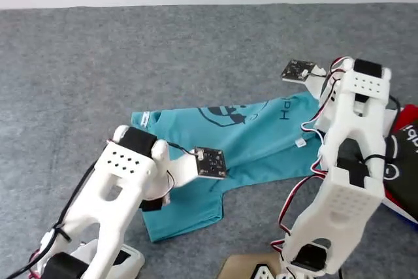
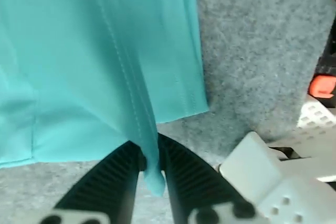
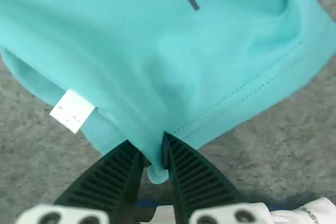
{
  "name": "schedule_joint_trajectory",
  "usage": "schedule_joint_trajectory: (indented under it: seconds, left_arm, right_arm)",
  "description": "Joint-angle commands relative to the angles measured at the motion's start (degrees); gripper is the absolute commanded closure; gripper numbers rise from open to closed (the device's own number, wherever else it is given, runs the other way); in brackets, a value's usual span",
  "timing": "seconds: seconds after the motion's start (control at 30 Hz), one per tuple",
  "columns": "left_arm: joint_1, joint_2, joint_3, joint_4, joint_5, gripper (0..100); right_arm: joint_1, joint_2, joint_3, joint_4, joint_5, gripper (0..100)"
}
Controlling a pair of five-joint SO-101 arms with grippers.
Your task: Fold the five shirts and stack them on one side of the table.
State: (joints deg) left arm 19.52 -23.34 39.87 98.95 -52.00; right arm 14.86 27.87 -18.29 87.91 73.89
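I see a teal shirt with dark lettering and a white tag on speckled grey felt, white arms with black ribbed fingers, and black and red cloth.

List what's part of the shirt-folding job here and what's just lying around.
Job:
teal shirt, spread on the table
left gripper, shut on one edge of it
right gripper, shut on another edge, near the white tag
black and red cloth pile at the table's right edge, likely more shirts

Lying about:
tan cardboard piece at the near edge
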Motion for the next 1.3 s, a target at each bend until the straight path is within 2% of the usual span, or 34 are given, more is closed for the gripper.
schedule_joint_trajectory:
  seconds: [0.0,0.2,0.5,0.67,0.77,0.87,1.27]
  left_arm:
    - [0.7,-2.1,1.0,1.8,0.5,100]
    - [0.9,-1.9,1.8,1.8,0.4,100]
    - [9.1,-1.8,2.0,1.6,0.4,100]
    - [6.9,-1.8,2.0,1.6,0.5,96]
    - [3.9,-1.8,1.4,1.5,3.3,89]
    - [3.1,-2.0,1.4,1.5,5.1,88]
    - [2.9,-2.2,0.2,1.5,6.0,88]
  right_arm:
    - [0.7,-4.7,-0.4,1.1,0.6,98.8]
    - [0.7,-4.5,-0.4,3.6,4.5,98.8]
    - [0.7,-4.4,1.2,3.6,4.6,98.8]
    - [0.7,-4.7,1.7,3.7,4.3,97.6]
    - [1.3,-4.9,1.6,3.7,4.1,89.1]
    - [1.9,-4.9,0.9,3.6,0.2,80.4]
    - [2.2,-9.0,0.4,5.1,-1.2,79.5]
